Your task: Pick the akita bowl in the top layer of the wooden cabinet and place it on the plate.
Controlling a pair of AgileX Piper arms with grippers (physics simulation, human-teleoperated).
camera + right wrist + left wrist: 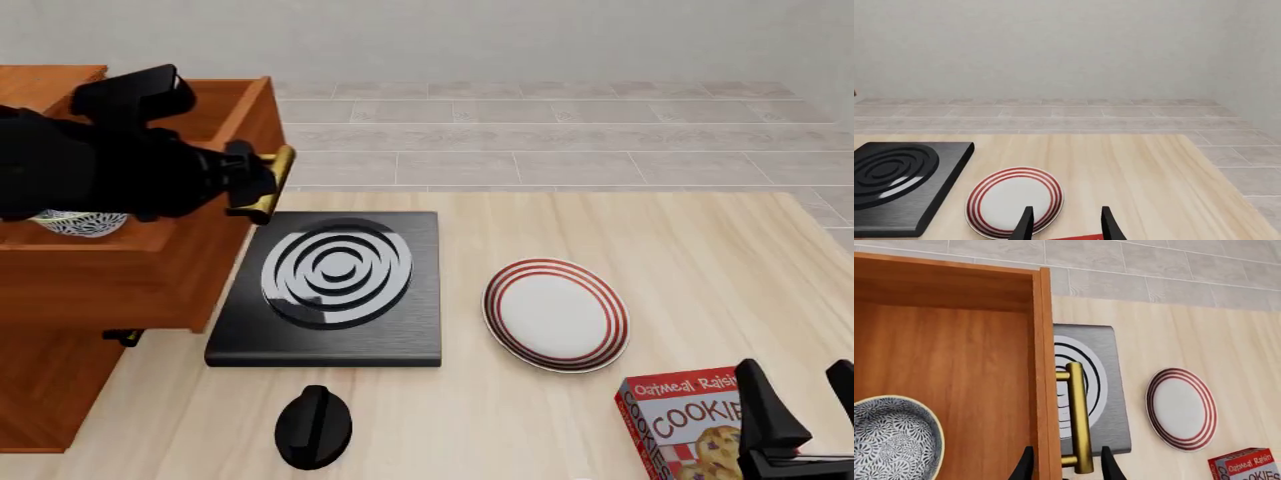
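Note:
The top layer (147, 270) of the wooden cabinet (47, 395) is pulled out. The akita bowl (894, 440), white-rimmed with a dense dark pattern, sits inside it; in the front view only part of the akita bowl (80, 224) shows under the left arm. My left gripper (1067, 467) is open, its fingers straddling the drawer's front board and the brass handle (1078, 415). The left gripper (262, 180) is at the handle in the front view too. The red-ringed plate (555, 314) lies on the table. My right gripper (805, 402) hovers open at the near right, beyond the plate (1014, 202).
A black slab with grey-white rings (334, 285) lies between cabinet and plate. A black knob (314, 426) stands near the front edge. A red cookie box (687, 422) stands beside the right gripper. A tiled strip and wall run along the back.

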